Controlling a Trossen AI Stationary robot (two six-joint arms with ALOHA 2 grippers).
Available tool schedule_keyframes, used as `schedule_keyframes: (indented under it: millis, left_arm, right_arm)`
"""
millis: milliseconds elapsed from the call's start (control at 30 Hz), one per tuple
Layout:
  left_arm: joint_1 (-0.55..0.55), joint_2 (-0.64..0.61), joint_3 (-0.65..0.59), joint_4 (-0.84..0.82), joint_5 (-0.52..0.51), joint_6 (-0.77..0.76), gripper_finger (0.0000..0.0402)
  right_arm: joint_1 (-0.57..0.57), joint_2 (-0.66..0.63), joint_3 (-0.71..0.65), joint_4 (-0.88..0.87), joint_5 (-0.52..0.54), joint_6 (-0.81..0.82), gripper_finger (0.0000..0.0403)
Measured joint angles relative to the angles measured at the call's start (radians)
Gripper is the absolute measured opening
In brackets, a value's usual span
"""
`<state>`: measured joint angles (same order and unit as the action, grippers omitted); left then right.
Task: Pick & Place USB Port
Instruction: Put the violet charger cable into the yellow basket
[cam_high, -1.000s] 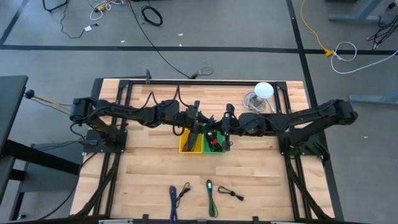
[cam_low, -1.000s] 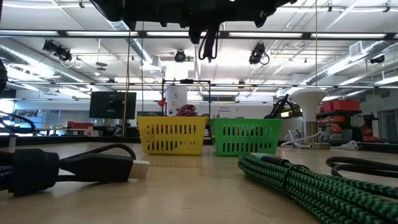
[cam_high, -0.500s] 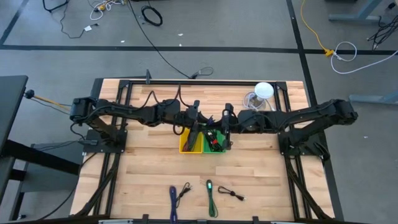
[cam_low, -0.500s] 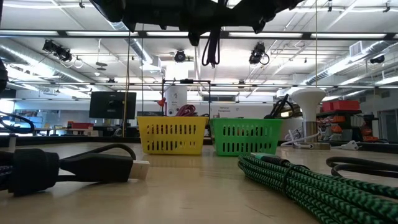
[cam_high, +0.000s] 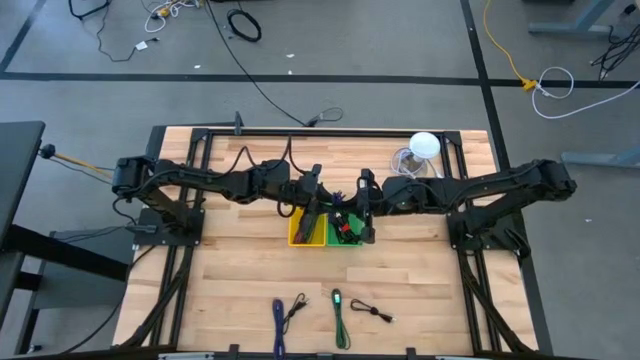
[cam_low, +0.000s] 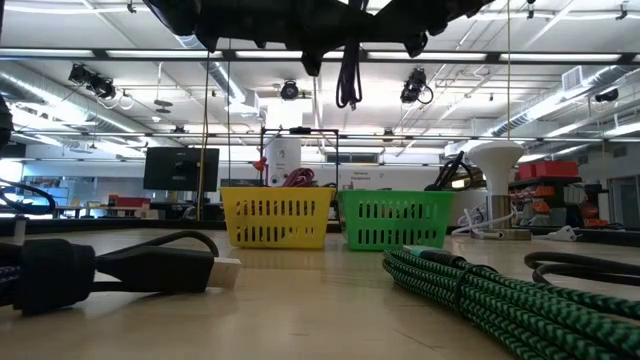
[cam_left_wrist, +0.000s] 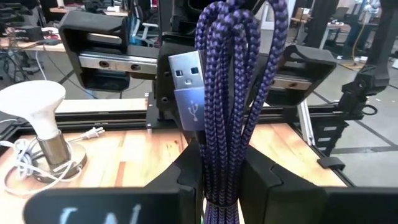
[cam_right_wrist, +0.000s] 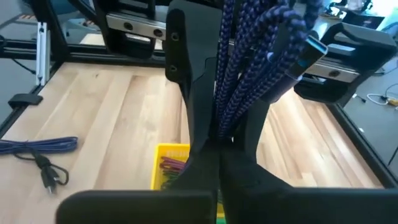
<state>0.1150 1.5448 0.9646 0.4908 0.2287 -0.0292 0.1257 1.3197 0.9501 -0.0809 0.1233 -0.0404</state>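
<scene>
A purple braided USB cable, bundled in loops (cam_left_wrist: 233, 93), is held in the air above a yellow basket (cam_high: 305, 228) and a green basket (cam_high: 347, 230) at the table's middle. Its silver USB plug (cam_left_wrist: 189, 87) lies against the bundle. My left gripper (cam_high: 318, 205) and my right gripper (cam_high: 360, 205) meet nose to nose over the baskets, and both are shut on the bundle. In the low view the bundle's loop end (cam_low: 348, 75) hangs below the grippers, well above both baskets (cam_low: 278, 218) (cam_low: 397, 218). The right wrist view shows the same bundle (cam_right_wrist: 255, 62). My left gripper pinches the cable bundle between its two fingers (cam_left_wrist: 186, 180), several strands together (cam_left_wrist: 222, 177). The bundle is lifted clear of the baskets and its loop end hangs free below. My right gripper is shut on the same bundle, the strands (cam_right_wrist: 231, 118) running in between its two fingers (cam_right_wrist: 205, 149), from the side opposite the left gripper. Which part of the bundle it has cannot be told. The bundle is clear of the table.
A white lamp (cam_high: 425, 147) stands at the far right of the table. Near the front edge lie another purple cable (cam_high: 278, 322), a green braided cable (cam_high: 340, 318) and a thin black cable (cam_high: 372, 312). Both baskets hold cables.
The cable's hanging loop has moved a little toward the table's right, from over the gap between the baskets toward the green one, and now hangs slightly lower. Both grippers have stayed close together above the baskets.
</scene>
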Motion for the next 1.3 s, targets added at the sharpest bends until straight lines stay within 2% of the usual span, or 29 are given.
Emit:
schedule_keyframes:
  millis: [100, 167, 267, 367, 433, 567, 833, 1000, 1167, 1300]
  left_arm:
    - [-0.002, 0.000, 0.000, -0.001, 0.001, 0.000, 0.0062]
    - [0.000, -0.006, 0.001, 0.033, -0.029, 0.008, 0.0019]
    - [0.009, -0.026, 0.008, 0.047, -0.066, 0.011, 0.0016]
    - [0.010, -0.027, 0.002, 0.006, -0.056, 0.011, 0.0016]
    - [0.008, -0.038, 0.005, 0.007, -0.044, 0.010, 0.0016]
    - [0.010, -0.053, 0.005, -0.097, -0.083, -0.014, 0.0016]
    - [0.007, -0.056, 0.003, -0.355, -0.188, -0.118, 0.0016]
    - [-0.005, -0.056, 0.003, -0.429, -0.210, -0.208, 0.0016]
    - [-0.039, -0.055, 0.003, -0.508, -0.318, -0.306, 0.0016]
    - [-0.075, -0.055, 0.003, -0.509, -0.400, -0.359, 0.0016]
  right_arm:
    - [0.000, 0.000, 0.000, -0.024, -0.005, 0.003, 0.0033]
    - [0.004, 0.000, -0.007, -0.079, -0.059, 0.007, 0.0051]
    - [0.010, 0.012, -0.013, -0.110, -0.115, 0.013, 0.0077]
    - [0.003, 0.001, -0.002, -0.082, -0.072, 0.038, 0.0102]
    - [0.004, 0.006, -0.009, -0.122, -0.043, 0.058, 0.0115]
    - [0.004, 0.002, -0.004, -0.148, -0.009, 0.086, 0.0132]
    - [0.003, 0.004, -0.005, -0.229, 0.090, 0.116, 0.0127]
    - [0.003, 0.003, -0.005, -0.229, 0.095, 0.119, 0.0118]
    - [0.003, 0.003, -0.005, -0.236, 0.095, 0.119, 0.0111]
    - [0.003, 0.003, -0.004, -0.236, 0.096, 0.112, 0.0109]
